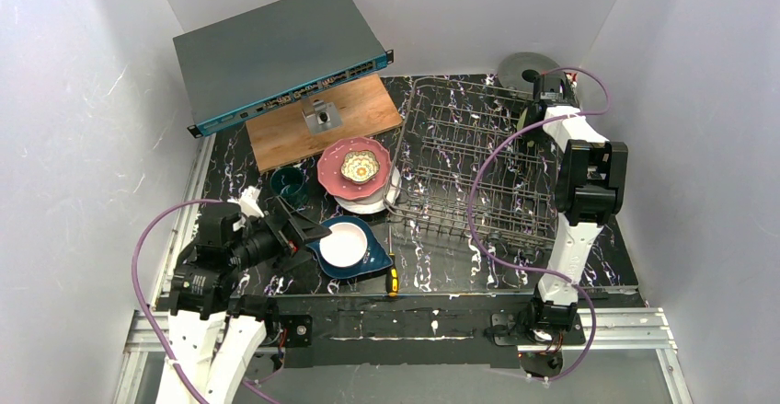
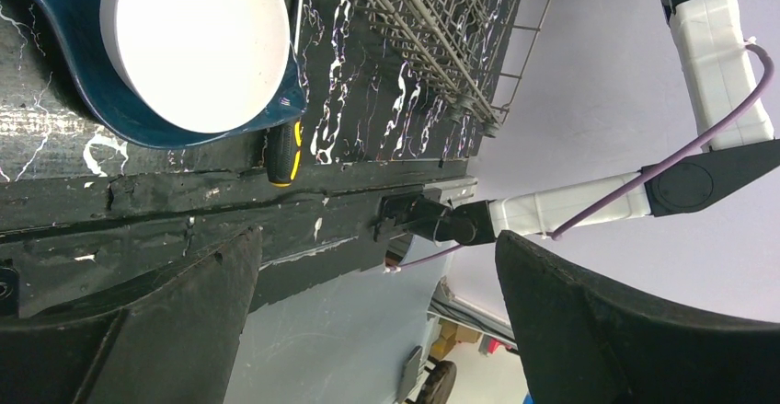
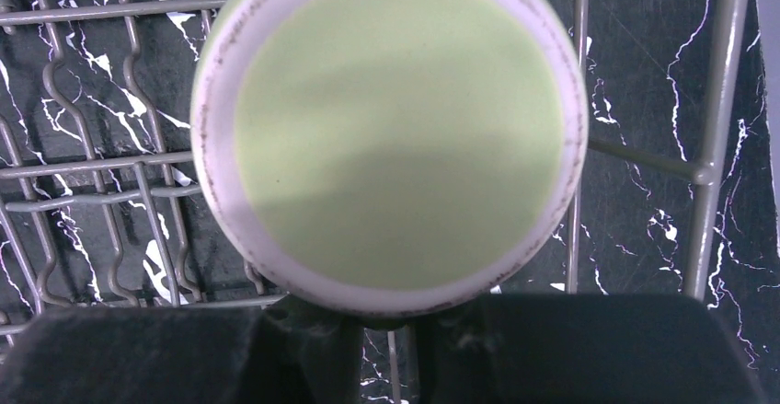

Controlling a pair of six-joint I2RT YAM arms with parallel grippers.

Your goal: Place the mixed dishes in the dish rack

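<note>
Currently: pale yellow-green mug [image 3: 391, 132] being held inverted in clamped right gripper [image 3: 386, 330] over far-right corner of dish rack [image 1: 478, 174]; lowered, release likely being required. Left gripper [image 2: 377, 238] gaping, empty.

Black tabletop [image 1: 460, 261], veined white like marble. Silver-grey wire dish rack [image 1: 460, 160]. The pale yellow-green mug [image 3: 395, 137] has a base ringed off-white, flecked brown. Noted also:
- pink plate [image 1: 333, 172]
- white plate [image 1: 363, 206]
- dark blue plate [image 1: 366, 262]
- white bowl [image 1: 344, 243]
- cream flower-shaped dish [image 1: 360, 167], yellowish centre
- dark teal mug [image 1: 290, 183]

The screwdriver [image 1: 392, 280] has a yellow-and-black handle. Tan wooden board [image 1: 285, 132]. Purple cables [image 1: 471, 203].
</note>
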